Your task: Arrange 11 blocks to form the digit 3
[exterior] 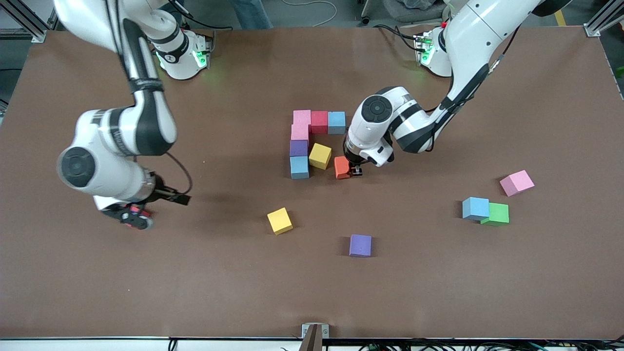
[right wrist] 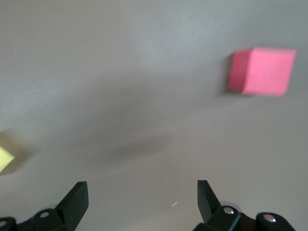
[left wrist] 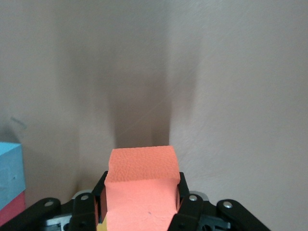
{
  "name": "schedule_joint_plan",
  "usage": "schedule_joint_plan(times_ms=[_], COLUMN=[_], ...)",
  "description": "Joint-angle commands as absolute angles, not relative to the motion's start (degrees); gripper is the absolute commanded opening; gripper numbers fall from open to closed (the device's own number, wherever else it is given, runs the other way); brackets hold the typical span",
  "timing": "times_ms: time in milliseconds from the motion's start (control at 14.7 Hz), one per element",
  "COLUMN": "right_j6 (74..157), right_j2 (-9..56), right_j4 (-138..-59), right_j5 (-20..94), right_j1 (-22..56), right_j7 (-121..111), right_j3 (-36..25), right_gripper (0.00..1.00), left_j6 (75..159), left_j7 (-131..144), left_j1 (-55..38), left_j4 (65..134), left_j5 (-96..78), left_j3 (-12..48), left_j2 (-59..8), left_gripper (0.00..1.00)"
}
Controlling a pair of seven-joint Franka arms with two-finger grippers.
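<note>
between left gripper (left wrist: 139, 211) fingers, orange block (left wrist: 142, 185)

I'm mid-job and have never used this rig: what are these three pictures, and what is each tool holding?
Two robot arms work at a brown table. The big picture looks down from across the table; the others come from a camera on each wrist. The left tool is shut on an orange block, seen close up, beside the partly built figure of blocks. The right tool moves open and empty over bare table. Loose blocks lie nearer the camera, among them a yellow one and a purple one.
</note>
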State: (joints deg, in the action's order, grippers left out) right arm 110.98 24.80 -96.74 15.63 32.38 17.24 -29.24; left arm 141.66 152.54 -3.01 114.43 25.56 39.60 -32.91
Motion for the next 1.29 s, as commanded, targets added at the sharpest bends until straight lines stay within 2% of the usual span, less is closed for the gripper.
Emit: schedule_joint_plan(times_ms=[0,204,341,545,681,818,1022,1227], right_j6=[113.6,113.2,113.6,113.8,113.9,115.1,120.7,121.0], right_j2=[24.5,24.3,25.1,31.2,36.7,41.8,46.1,48.3], right_j4=[-97.3,-95.4,-92.7,-86.6,-80.5,-75.0,-73.2,-70.7], right_j5=[16.1,21.9,21.5,20.0,20.7,20.7,20.7,20.6], right_j1=[31.2,31.5,35.5,40.7,41.9,42.0,42.4,42.3], right_j7=[13.5,21.4,34.1,50.8,61.3,68.5,73.9,78.1], right_j3=[-28.5,-28.1,-28.0,-28.0,-27.9,-25.2,-23.1,-22.1], right_gripper=[1.00,1.00,1.00,1.00,1.00,1.00,1.00,1.00], left_j6=[141.3,141.4,141.5,141.5,141.4,141.3,141.2,141.2], left_j7=[154.9,155.0,155.0,155.0,155.0,155.1,155.1,156.5], left_j1=[-4.5,-4.6,-4.6,-4.8,-4.9,-5.6,-5.7,-6.1], left_j4=[114.4,114.4,114.4,114.9,115.1,115.2,115.6,115.6], left_j5=[26.7,26.7,26.8,26.8,26.9,26.9,26.9,27.0], left_j3=[39.5,39.5,39.5,39.5,39.5,39.5,39.5,39.5], left_j2=[-33.2,-34.0,-34.5,-34.6,-34.6,-34.6,-34.5,-34.5], left_gripper=[0.15,0.15,0.15,0.15,0.15,0.15,0.15,0.15])
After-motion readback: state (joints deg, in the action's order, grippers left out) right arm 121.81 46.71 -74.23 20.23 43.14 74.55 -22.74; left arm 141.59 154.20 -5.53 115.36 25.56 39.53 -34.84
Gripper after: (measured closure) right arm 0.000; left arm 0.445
